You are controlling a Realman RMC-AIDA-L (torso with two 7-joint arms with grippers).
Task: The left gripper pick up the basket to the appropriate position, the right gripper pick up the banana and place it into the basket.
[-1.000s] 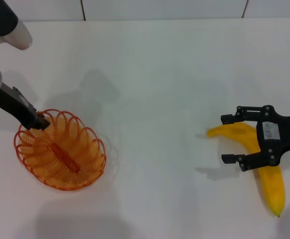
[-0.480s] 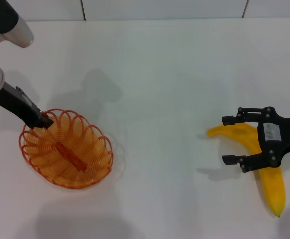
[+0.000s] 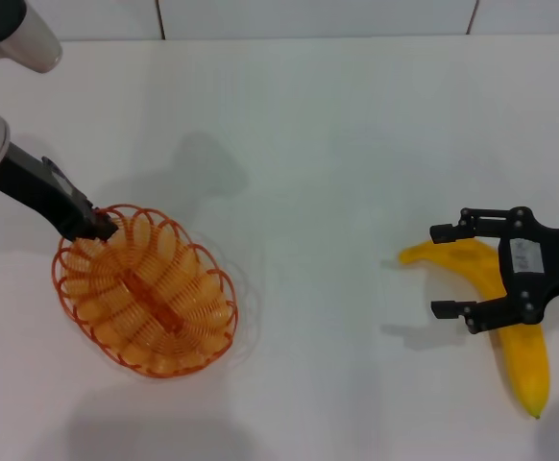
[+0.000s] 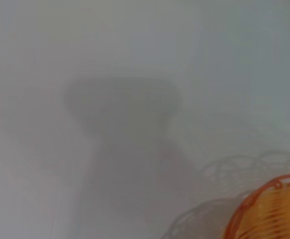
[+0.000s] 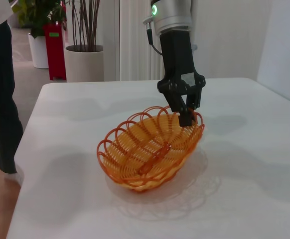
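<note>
The orange wire basket (image 3: 191,338) hangs a little above the white table at the left, tilted, with its shadow beneath it. My left gripper (image 3: 99,229) is shut on its far left rim. The right wrist view shows the same hold: the left gripper (image 5: 186,113) pinches the rim of the basket (image 5: 135,167). A piece of the basket's rim (image 4: 264,199) shows in the left wrist view. The yellow banana (image 3: 522,357) lies on the table at the right. My right gripper (image 3: 436,271) is open, its fingers on either side of the banana's stem half, just above it.
The white table (image 3: 318,144) stretches between the basket and the banana. Beyond the table's far edge, the right wrist view shows a standing person (image 5: 0,89) and potted plants (image 5: 82,55).
My left gripper has carried the basket to the right and a little up. The right gripper and the banana have stayed in place.
</note>
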